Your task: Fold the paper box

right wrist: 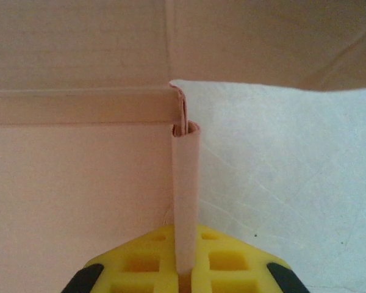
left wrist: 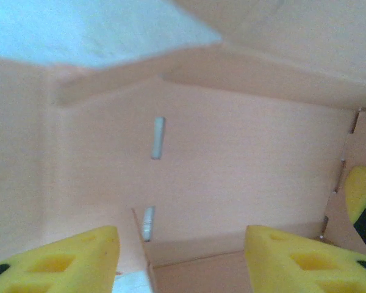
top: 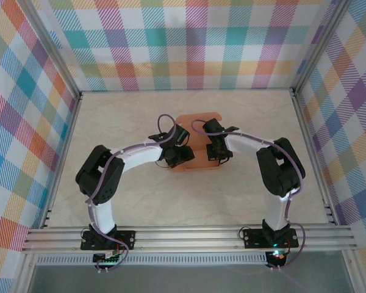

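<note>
The paper box [top: 195, 125] is salmon-orange card lying mid-table, partly folded, between both grippers. In the left wrist view its floor [left wrist: 232, 159] has two narrow slots, and its walls rise on the right and at the back. My left gripper [left wrist: 180, 238] is open over that floor. A thin card edge [left wrist: 140, 244] stands near the left finger, but neither finger presses it. My right gripper [right wrist: 187, 247] is shut on a doubled-over side wall [right wrist: 186, 183] of the box, holding it upright. From above, the left gripper [top: 178, 155] and right gripper [top: 218, 151] flank the box.
The pale table [top: 140, 201] lies inside a frame with plaid walls [top: 189, 43] on three sides. An aluminium rail [top: 189, 238] runs along the near edge with both arm bases on it. Bare tabletop [right wrist: 293, 183] shows right of the gripped wall.
</note>
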You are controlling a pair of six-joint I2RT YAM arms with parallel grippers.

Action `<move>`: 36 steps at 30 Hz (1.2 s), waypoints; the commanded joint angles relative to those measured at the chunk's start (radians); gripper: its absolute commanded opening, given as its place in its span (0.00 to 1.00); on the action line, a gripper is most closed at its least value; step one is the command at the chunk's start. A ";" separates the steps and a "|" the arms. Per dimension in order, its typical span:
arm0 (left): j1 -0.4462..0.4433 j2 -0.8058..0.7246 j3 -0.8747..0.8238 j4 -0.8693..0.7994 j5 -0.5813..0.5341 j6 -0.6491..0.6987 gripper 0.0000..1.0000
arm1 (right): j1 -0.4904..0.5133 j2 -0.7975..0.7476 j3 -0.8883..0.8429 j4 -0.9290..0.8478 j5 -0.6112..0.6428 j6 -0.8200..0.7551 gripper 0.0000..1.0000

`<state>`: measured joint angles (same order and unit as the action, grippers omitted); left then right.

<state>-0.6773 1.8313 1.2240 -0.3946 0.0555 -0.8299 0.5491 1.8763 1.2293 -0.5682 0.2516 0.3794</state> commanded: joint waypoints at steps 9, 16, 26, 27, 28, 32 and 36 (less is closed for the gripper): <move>0.136 -0.084 -0.041 0.151 0.105 0.364 0.63 | 0.003 -0.051 -0.017 0.031 -0.037 -0.013 0.06; 0.156 0.001 0.010 0.201 0.162 0.602 0.66 | 0.003 -0.061 -0.032 0.036 -0.045 -0.016 0.05; 0.163 0.029 -0.006 0.240 0.213 0.593 0.65 | 0.002 -0.062 -0.028 0.031 -0.034 -0.016 0.04; 0.163 0.026 -0.011 0.249 0.228 0.576 0.63 | 0.003 -0.060 -0.027 0.030 -0.035 -0.014 0.05; 0.163 0.021 -0.018 0.261 0.242 0.557 0.62 | 0.002 -0.057 -0.026 0.030 -0.036 -0.011 0.05; 0.163 0.028 -0.017 0.245 0.286 0.472 0.57 | 0.002 -0.047 -0.019 0.026 -0.043 -0.001 0.04; 0.163 0.025 -0.034 0.235 0.289 0.366 0.54 | 0.002 -0.039 -0.013 0.024 -0.046 0.004 0.04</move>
<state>-0.5209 1.8706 1.2121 -0.1600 0.3069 -0.3683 0.5491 1.8481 1.2022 -0.5400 0.2218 0.3771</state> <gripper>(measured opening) 0.543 0.078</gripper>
